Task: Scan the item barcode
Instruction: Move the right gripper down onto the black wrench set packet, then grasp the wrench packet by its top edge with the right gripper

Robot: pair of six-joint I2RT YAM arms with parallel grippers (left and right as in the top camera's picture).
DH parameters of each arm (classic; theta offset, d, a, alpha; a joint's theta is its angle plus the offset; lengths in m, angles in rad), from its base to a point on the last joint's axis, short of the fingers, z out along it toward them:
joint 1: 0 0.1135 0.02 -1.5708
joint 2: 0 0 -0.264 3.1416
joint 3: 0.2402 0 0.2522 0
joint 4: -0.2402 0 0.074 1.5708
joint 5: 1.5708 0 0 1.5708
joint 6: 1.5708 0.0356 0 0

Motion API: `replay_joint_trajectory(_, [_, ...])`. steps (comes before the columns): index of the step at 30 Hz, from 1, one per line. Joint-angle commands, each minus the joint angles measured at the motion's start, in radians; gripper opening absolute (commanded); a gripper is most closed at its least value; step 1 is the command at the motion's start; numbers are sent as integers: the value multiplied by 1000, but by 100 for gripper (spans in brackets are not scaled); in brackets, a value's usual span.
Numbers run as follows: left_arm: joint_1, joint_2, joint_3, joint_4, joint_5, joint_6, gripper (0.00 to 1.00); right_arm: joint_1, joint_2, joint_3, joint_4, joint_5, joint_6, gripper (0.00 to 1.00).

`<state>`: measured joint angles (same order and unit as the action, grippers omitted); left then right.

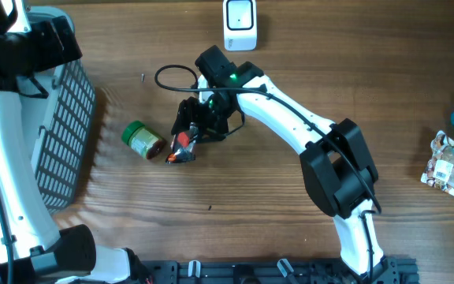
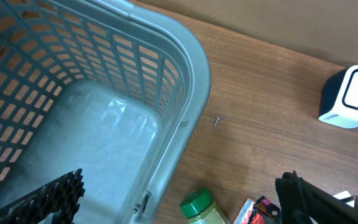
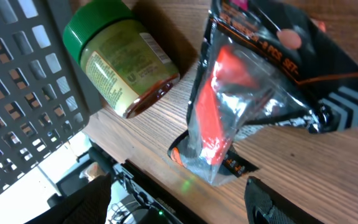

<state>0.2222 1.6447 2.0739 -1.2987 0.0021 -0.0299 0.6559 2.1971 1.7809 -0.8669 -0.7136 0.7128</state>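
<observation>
Wooden worktop [image 1: 290, 181] is seen, with basket [image 1: 61, 134] at left edge and scanner [image 1: 240, 24] at far edge. Packet [image 3: 241, 106] is lying flat mid-worktop, just beside jar [image 1: 142, 140]. Right claw [image 3: 185, 200] is spread open, hovering above packet; no firm grip is shown. Left claw [image 2: 179, 202] is held wide open above basket, empty. Risks judged: crinkly film could be pinched off-centre and dropped on lift; jar could be nudged and rolled; barcode could be faced away from scanner.
</observation>
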Motion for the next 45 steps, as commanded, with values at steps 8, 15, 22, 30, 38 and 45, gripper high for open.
replay_joint_trajectory(8, [3, -3, 11, 0, 5, 19, 100, -3, -11, 0, 21, -55, -386, 70])
replay_joint_trajectory(15, [3, -3, 11, 0, 5, 19, 100, -3, -11, 0, 23, -55, -399, 70])
replay_joint_trajectory(22, [3, -3, 11, 0, 5, 19, 100, -3, -11, 0, 24, -55, -395, 70])
replay_joint_trajectory(30, [3, -3, 11, 0, 5, 19, 100, -3, -11, 0, 18, -55, -343, 70])
replay_joint_trajectory(38, [3, -3, 11, 0, 5, 19, 100, -3, -11, 0, 10, -29, -113, 69])
replay_joint_trajectory(45, [3, -3, 11, 0, 5, 19, 100, -3, -11, 0, -9, 44, 80, 66])
